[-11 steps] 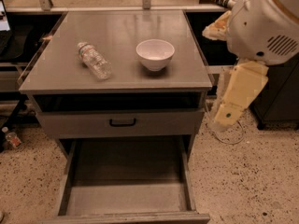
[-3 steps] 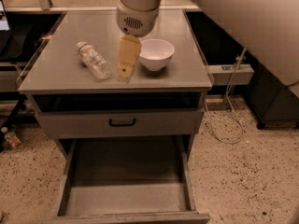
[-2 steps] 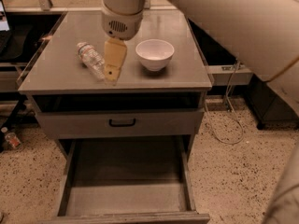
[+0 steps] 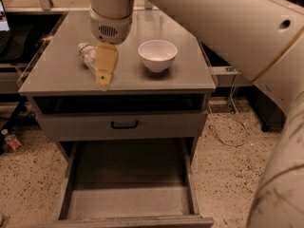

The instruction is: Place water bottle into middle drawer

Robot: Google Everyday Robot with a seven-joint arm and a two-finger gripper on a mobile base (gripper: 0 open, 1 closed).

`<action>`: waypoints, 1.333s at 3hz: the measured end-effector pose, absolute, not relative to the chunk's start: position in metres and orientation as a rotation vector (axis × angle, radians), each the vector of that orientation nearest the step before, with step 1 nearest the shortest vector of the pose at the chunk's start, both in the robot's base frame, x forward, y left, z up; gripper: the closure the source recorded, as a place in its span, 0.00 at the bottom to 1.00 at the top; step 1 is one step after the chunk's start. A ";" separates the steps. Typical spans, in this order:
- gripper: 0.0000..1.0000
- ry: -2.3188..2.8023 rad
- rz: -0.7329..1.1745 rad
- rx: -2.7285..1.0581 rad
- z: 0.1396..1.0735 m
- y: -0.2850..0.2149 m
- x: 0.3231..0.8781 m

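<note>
Cabinet top (image 4: 161,82): water bottle (image 4: 87,54) partly behind pincer (image 4: 104,81)

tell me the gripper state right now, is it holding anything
Gripper: down at the water bottle on the cabinet top, covering part of it; open, closed or holding cannot be told.

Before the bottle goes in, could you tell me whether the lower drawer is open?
Open: the drawer is pulled out, floor showing. The gripper hangs over the bottle on the cabinet.
</note>
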State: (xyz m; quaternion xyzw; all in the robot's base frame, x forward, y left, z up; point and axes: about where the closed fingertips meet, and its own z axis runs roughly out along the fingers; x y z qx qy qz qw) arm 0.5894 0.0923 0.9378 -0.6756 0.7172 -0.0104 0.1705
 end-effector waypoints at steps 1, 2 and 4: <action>0.00 2.062 0.005 -1.871 0.935 0.095 0.594; 0.00 2.111 0.057 -1.764 0.934 0.107 0.616; 0.00 2.172 0.088 -1.707 0.924 0.138 0.667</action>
